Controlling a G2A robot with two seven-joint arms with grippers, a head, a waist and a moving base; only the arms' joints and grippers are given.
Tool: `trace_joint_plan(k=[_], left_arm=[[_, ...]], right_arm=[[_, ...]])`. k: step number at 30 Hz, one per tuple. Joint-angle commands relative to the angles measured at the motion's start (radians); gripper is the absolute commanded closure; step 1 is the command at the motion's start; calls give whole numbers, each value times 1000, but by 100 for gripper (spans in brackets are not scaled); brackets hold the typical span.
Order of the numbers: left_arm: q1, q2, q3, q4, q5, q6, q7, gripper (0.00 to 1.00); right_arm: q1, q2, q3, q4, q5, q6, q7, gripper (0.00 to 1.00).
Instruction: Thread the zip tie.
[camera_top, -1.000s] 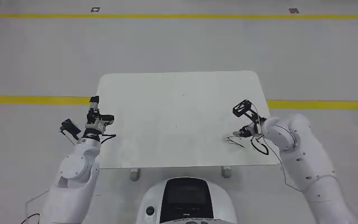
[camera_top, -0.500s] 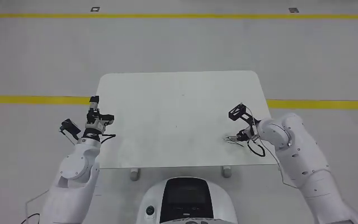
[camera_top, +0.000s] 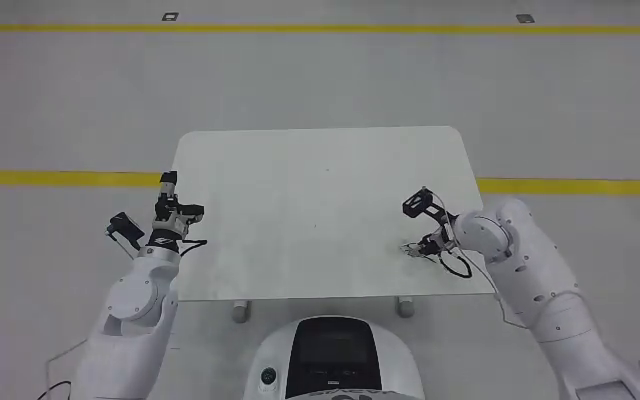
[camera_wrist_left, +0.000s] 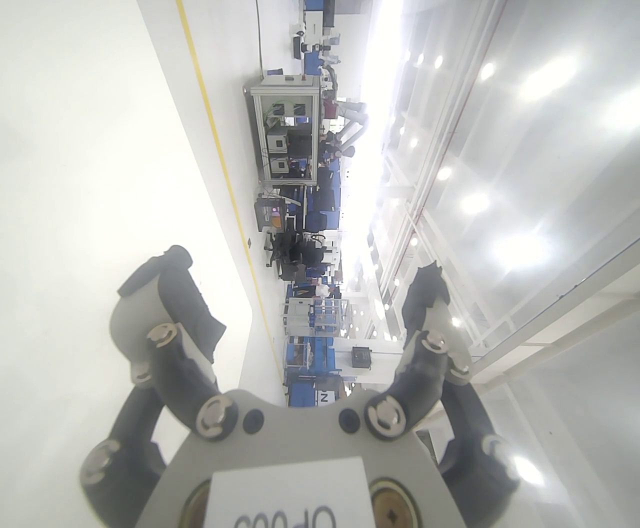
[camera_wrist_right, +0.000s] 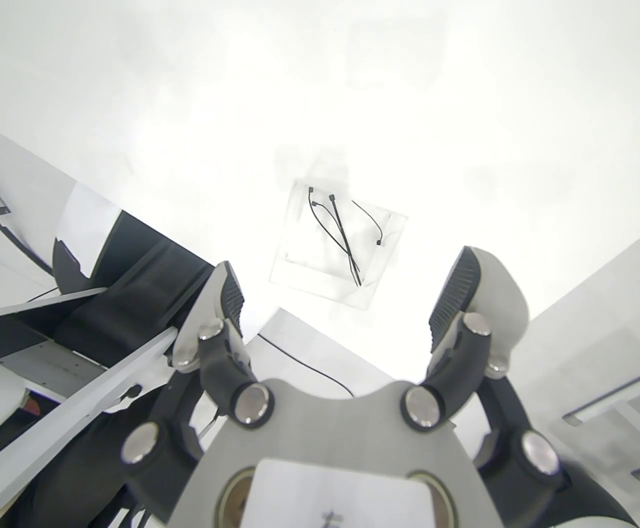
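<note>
The right hand (camera_top: 413, 203) has slid slightly inward over the worktop (camera_top: 320, 190). The left hand (camera_top: 168, 190) has kept still at its left edge, and both are wide and empty. The zip ties (camera_wrist_right: 340, 235) lie crossed in a clear tray (camera_wrist_right: 300, 265) ahead of the right hand, so this is likely the approach: next, descend and pinch one tie alone.

Top camera: mounted high, looking down at a slant on the whole bench (camera_top: 320, 190). Left wrist camera: close behind its fingers (camera_wrist_left: 175, 305), aimed level across the bench into the hall (camera_wrist_left: 310, 200). Right wrist camera: close behind its fingers (camera_wrist_right: 455, 285), angled down at the bench's near right corner, which the top camera also covers.
</note>
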Motion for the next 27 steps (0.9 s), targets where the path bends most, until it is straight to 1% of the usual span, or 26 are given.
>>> trace_joint_plan(k=[1, 4, 10, 15, 19, 27], left_arm=[[0, 0, 0, 0, 0, 0, 0, 0], [0, 0, 0, 0, 0, 0, 0, 0], [0, 0, 0, 0, 0, 0, 0, 0], [0, 0, 0, 0, 0, 0, 0, 0], [0, 0, 0, 0, 0, 0, 0, 0], [0, 0, 0, 0, 0, 0, 0, 0]], right_arm=[[8, 1, -11, 10, 14, 0, 27, 0], [25, 2, -29, 19, 39, 0, 63, 0], [25, 2, -29, 19, 39, 0, 63, 0], [12, 4, -38, 10, 28, 0, 22, 0], [11, 10, -53, -7, 42, 0, 31, 0], [10, 11, -54, -8, 42, 1, 24, 0]])
